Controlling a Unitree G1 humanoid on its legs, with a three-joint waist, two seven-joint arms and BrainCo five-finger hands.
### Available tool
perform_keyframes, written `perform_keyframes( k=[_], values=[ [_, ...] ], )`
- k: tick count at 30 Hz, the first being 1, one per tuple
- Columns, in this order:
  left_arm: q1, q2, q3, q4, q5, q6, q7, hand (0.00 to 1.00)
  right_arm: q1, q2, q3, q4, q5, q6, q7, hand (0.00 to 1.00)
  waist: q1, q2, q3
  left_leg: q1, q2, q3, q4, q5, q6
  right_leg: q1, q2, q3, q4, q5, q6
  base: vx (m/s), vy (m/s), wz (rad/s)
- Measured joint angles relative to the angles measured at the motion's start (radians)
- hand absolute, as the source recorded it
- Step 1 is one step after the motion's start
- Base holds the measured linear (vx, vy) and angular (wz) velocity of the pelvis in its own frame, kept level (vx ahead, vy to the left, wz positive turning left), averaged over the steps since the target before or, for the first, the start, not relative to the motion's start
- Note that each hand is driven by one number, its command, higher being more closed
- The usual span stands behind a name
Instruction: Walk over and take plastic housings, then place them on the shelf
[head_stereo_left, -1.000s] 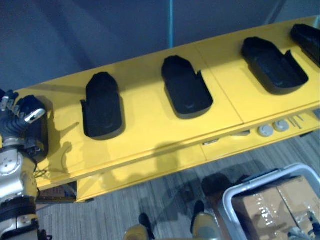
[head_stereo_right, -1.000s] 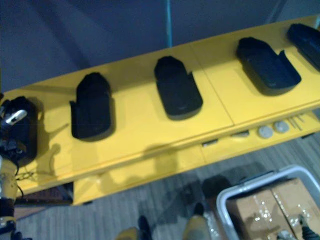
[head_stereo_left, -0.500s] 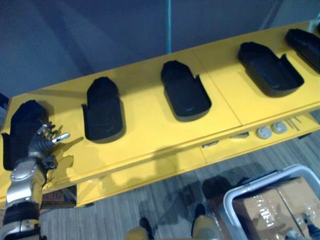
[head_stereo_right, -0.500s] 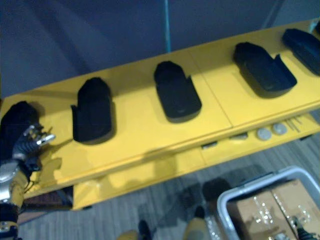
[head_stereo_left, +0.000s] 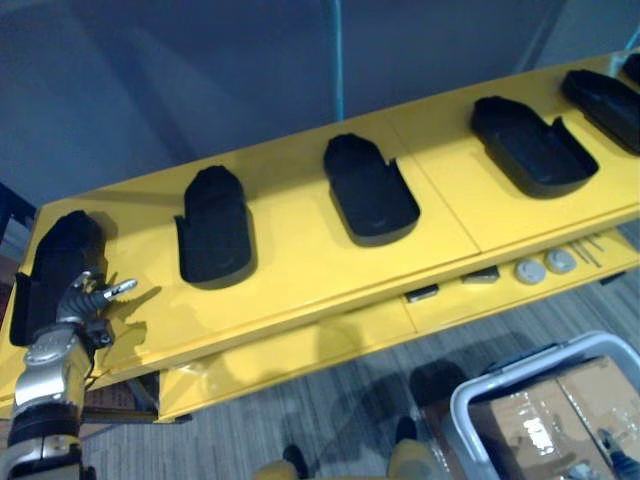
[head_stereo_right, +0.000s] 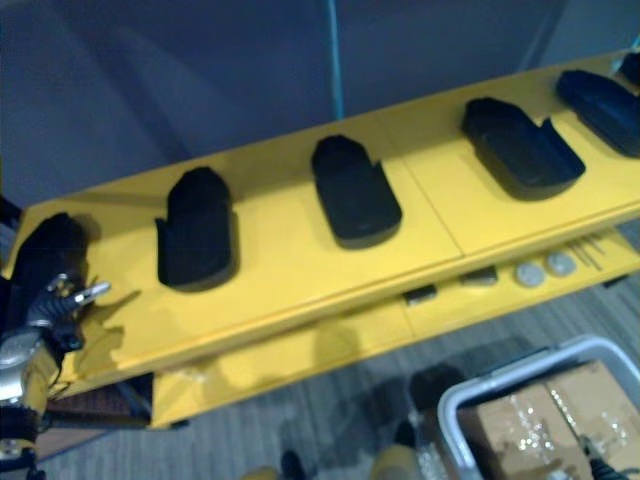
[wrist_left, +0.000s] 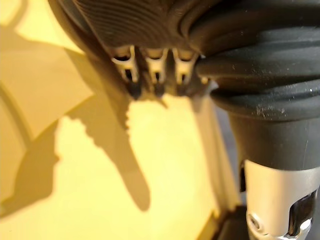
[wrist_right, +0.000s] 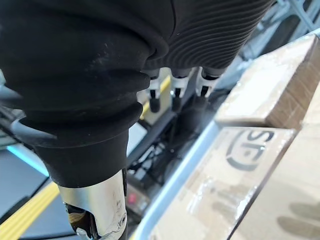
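**Left eye view:** A row of black plastic housings (head_stereo_left: 368, 190) sits on the yellow shelf (head_stereo_left: 300, 270). The left hand (head_stereo_left: 85, 303) is at the left end of the row. Its fingers (head_stereo_left: 120, 288) are spread apart and it holds nothing. The end housing (head_stereo_left: 55, 265) lies just beside the hand, toward 11 o'clock. I cannot tell if they touch. Its long side runs from 1 o'clock down to 7 o'clock. The next housing (head_stereo_left: 213, 235) is well apart from the hand, toward 2 o'clock.

**Right eye view:** The end housing lies flat on the shelf, so I think it is already put down. The cart (head_stereo_right: 455, 395) with cardboard boxes (head_stereo_right: 530, 420) is far off at 4 o'clock. The left hand is by far the nearer one to the end housing.

**Left wrist view:** The left hand's fingers reach out over bare yellow shelf, with nothing between them.

**Right wrist view:** The right hand (wrist_right: 175, 87) hangs above the cardboard boxes and the cart's pale rim, well away from the shelf. It is open. No housing is seen with it.
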Motion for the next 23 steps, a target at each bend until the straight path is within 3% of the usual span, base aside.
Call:
perform_keyframes(
  k=[3, 6, 9, 11, 17, 23],
  values=[
    [-0.004, 0.000, 0.000, 0.000, -0.001, -0.005, 0.006, 0.00, 0.007, 0.002, 0.020, 0.000, 0.000, 0.000, 0.000, 0.00, 0.000, 0.002, -0.002, 0.000, -0.002, 0.000, -0.004, 0.000, 0.000, 0.002, 0.000, -0.001, -0.010, 0.005, 0.001, 0.01, 0.005, -0.01],
    [-0.005, 0.000, 0.000, -0.014, -0.001, -0.059, 0.006, 0.00, 0.007, 0.005, 0.027, 0.000, 0.000, -0.002, -0.002, 0.00, 0.001, 0.002, -0.002, 0.002, -0.004, 0.000, -0.005, 0.000, 0.000, 0.009, 0.000, -0.003, -0.021, 0.011, 0.001, 0.02, 0.012, 0.02],
    [-0.002, -0.005, -0.001, -0.116, -0.001, -0.127, 0.019, 0.00, 0.005, 0.018, 0.029, -0.005, 0.000, -0.023, -0.016, 0.00, 0.004, -0.002, -0.010, 0.002, -0.006, -0.013, -0.008, 0.000, 0.000, 0.028, 0.001, -0.011, -0.041, 0.017, 0.002, 0.00, 0.005, 0.11],
    [0.026, -0.021, 0.000, -0.250, -0.007, -0.202, 0.023, 0.00, 0.005, 0.041, 0.036, -0.060, -0.003, -0.045, -0.033, 0.00, 0.006, -0.007, -0.038, 0.002, -0.006, -0.016, -0.019, 0.000, 0.000, 0.036, 0.004, -0.014, -0.055, 0.020, 0.003, -0.01, -0.002, 0.05],
    [0.169, -0.211, 0.009, -0.634, 0.000, -0.346, 0.063, 0.00, 0.002, 0.047, 0.106, -0.331, -0.106, -0.081, -0.039, 0.00, 0.008, -0.001, -0.095, 0.059, -0.011, 0.000, -0.058, 0.000, 0.000, 0.090, 0.011, -0.015, -0.092, 0.028, 0.009, 0.04, 0.018, -0.04],
    [0.213, -0.286, 0.057, -0.772, 0.055, -0.382, 0.093, 0.00, -0.034, 0.046, 0.250, -0.394, -0.165, -0.078, 0.018, 0.00, 0.029, -0.003, -0.115, 0.074, -0.011, -0.006, -0.068, 0.002, -0.002, 0.121, 0.015, -0.029, -0.123, 0.039, 0.010, 0.00, -0.002, 0.04]
  ],
)
